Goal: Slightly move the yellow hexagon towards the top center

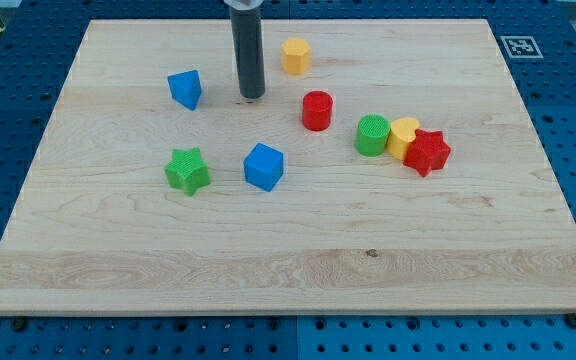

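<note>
The yellow hexagon sits near the top edge of the wooden table, about in the middle from side to side. My tip is down on the wood, a little to the view's left of the yellow hexagon and a bit lower. The two are near each other but not touching. There are no jaws here to open or close, only a plain dark rod that holds nothing.

A blue block with slanted sides stands just to the left of my tip. A red cylinder stands to the right of my tip and below the yellow hexagon.

Toward the right edge, three blocks are bunched in a row. First is a green cylinder, then a yellow block with a rounded shape, then a red star. They look like they are touching.

Near the middle of the table is a blue cube. A green star lies to its left, apart from it.

The table rests on a blue base full of small holes.
</note>
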### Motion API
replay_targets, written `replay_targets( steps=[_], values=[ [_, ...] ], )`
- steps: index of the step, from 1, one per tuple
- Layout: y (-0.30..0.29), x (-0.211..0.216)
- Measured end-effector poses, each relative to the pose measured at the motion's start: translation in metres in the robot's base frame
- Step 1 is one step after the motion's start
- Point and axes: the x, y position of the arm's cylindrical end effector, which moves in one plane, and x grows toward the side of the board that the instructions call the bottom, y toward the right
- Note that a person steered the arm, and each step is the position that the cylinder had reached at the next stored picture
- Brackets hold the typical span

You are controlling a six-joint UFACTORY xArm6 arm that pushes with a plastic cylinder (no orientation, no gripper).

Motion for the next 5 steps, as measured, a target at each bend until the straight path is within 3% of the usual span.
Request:
replay_targets(
  steps=[5],
  values=[
    [0.043, 0.018]
  ],
)
